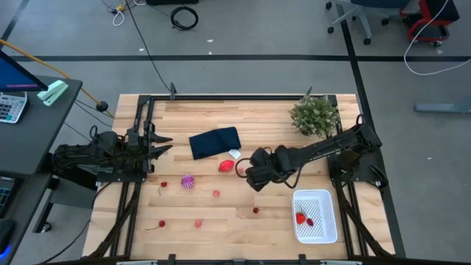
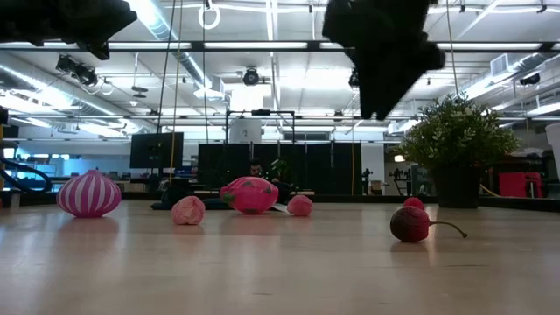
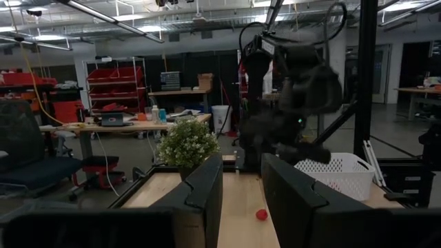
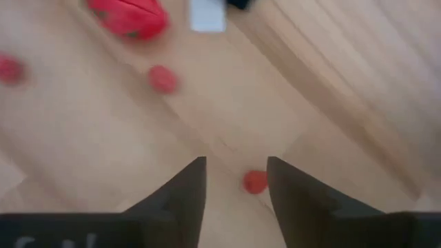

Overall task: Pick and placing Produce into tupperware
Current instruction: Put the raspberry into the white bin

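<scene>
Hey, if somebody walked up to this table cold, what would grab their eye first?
Probably the right gripper, open and held above mid-table, near the big red fruit by the navy cloth. Next, the white tupperware at the near right corner, already holding red pieces, and the purple striped ball among scattered bits.

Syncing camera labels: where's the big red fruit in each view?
High view: big red fruit mid-table, beside the navy cloth.
Low view: big red fruit centre, between two pink bits.
Left wrist view: not in it.
Right wrist view: big red fruit at top edge.
Landmark: plant, absent from right wrist.
</scene>
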You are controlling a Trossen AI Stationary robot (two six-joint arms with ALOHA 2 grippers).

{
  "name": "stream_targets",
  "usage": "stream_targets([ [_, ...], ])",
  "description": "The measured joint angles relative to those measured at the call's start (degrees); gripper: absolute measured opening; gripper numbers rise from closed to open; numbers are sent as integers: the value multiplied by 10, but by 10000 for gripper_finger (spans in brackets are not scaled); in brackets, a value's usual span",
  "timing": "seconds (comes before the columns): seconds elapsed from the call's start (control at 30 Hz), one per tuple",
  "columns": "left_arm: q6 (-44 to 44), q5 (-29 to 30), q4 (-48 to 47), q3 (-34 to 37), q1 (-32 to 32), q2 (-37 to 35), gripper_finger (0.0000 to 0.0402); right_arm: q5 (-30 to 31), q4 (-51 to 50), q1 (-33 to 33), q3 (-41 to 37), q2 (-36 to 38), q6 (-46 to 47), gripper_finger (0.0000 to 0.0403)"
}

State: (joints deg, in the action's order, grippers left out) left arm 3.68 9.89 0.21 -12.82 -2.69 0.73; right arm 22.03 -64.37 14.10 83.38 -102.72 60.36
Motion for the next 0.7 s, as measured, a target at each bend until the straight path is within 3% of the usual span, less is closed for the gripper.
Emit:
stream_targets([
  [0.2, -15, 0, 0, 0, 0, 0, 107, -34, 37, -5, -86, 0, 136, 200],
  [0.5, -19, 0, -1, 0, 0, 0, 107, -33, 136, 4, -190, 0, 157, 203],
  [0.7, -20, 0, -1, 0, 0, 0, 107, 1, 166, 4, -224, 0, 176, 202],
])
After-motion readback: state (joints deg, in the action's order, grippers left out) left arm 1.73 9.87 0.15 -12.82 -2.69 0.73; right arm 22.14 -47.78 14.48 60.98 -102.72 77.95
